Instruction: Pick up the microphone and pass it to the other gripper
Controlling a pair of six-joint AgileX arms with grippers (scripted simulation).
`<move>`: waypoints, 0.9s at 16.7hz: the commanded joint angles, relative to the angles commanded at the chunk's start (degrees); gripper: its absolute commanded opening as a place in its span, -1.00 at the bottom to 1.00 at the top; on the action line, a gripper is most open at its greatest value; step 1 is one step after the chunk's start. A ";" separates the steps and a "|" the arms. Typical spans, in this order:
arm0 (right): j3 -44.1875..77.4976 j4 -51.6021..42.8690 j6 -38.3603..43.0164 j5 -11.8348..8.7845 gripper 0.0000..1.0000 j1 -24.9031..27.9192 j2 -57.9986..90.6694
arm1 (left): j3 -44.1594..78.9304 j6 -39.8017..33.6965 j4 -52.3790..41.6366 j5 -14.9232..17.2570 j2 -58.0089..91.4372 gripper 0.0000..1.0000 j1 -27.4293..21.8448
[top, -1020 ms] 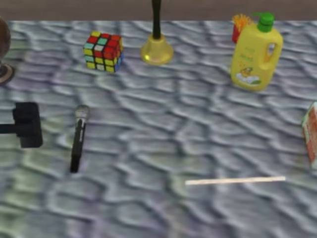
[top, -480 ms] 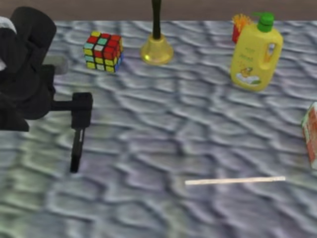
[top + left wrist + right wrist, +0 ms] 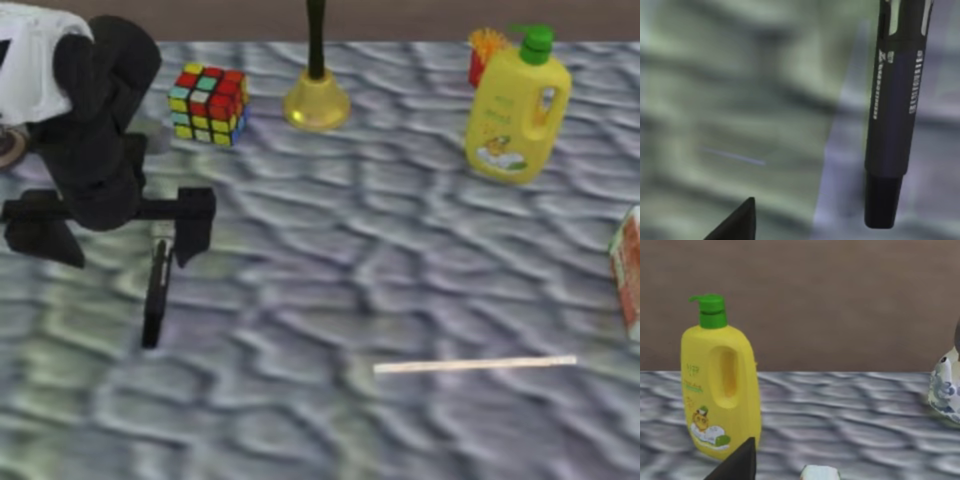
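The microphone [image 3: 155,295] lies on the table at the left, black handle toward the front edge; its mesh head is hidden under my left arm. My left gripper [image 3: 127,258] hovers over the head end, open wide, one finger on each side of the microphone and clear of it. In the left wrist view the black handle [image 3: 890,125] runs down the picture, one fingertip [image 3: 740,222] shows beside it, and the left gripper [image 3: 840,232] holds nothing. My right gripper [image 3: 785,474], the other gripper, is outside the top view and open, showing one fingertip [image 3: 742,460].
Along the back stand a colour cube [image 3: 210,103], a gold bell [image 3: 316,100], a yellow pump bottle [image 3: 517,110] and a red fries pack [image 3: 487,55]. A carton [image 3: 628,270] sits at the right edge. A thin pale stick [image 3: 475,365] lies front right.
My left arm has swung in from the left edge. Its gripper moved right and now covers the microphone's head. The microphone has not moved.
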 joint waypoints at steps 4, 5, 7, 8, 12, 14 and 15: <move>0.00 0.00 0.00 0.00 1.00 0.00 0.00 | -0.27 0.08 0.30 0.02 -0.06 1.00 0.29; 0.00 0.00 0.00 0.00 1.00 0.00 0.00 | -0.66 0.14 1.03 0.02 0.42 1.00 0.25; 0.00 0.00 0.00 0.00 1.00 0.00 0.00 | -2.14 0.27 4.26 0.03 2.31 1.00 0.23; 0.00 0.00 0.00 0.00 1.00 0.00 0.00 | -3.12 0.32 6.69 0.04 3.62 1.00 0.25; 0.00 0.00 0.00 0.00 1.00 0.00 0.00 | -7.50 0.50 17.29 0.09 9.30 1.00 0.36; 0.00 0.00 0.00 0.00 1.00 0.00 0.00 | -8.79 0.55 20.00 0.11 11.09 1.00 0.39; 0.00 0.00 0.00 0.00 1.00 0.00 0.00 | -9.01 0.55 20.44 0.11 11.42 1.00 0.39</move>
